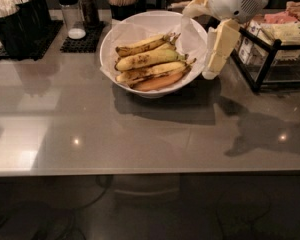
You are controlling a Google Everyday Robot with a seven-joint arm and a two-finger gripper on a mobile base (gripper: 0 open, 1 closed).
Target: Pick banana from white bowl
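Four bananas lie side by side in a large, round, glossy white bowl (110, 70) lined with crinkled white paper. The bowl sits upper centre in the single camera view, on a grey reflective countertop (140, 129). The target is a plump, gently curved yellow-green banana (149, 59) with brown freckles, second from the top. It touches a thinner, browner banana (140, 46) above and a yellow, brown-streaked banana (152, 71) below. An orange-toned banana (159, 82) lies lowest.

The robot's cream-coloured parallel-jaw gripper (211, 73) hangs from a rounded white arm housing (235, 1) in the upper right. Its tip points down, just beside the bowl's right rim and outside it. It holds nothing, and its jaws are fully open. A black wire rack (270, 59) of packets stands close on its right.

Several things look likely to go wrong. Moving left, the gripper could knock the rim and shove the bowl, or snag the loose paper. Because the bananas are packed touching, a close could catch a neighbour or pinch two at once. The curved skin might also slip free.
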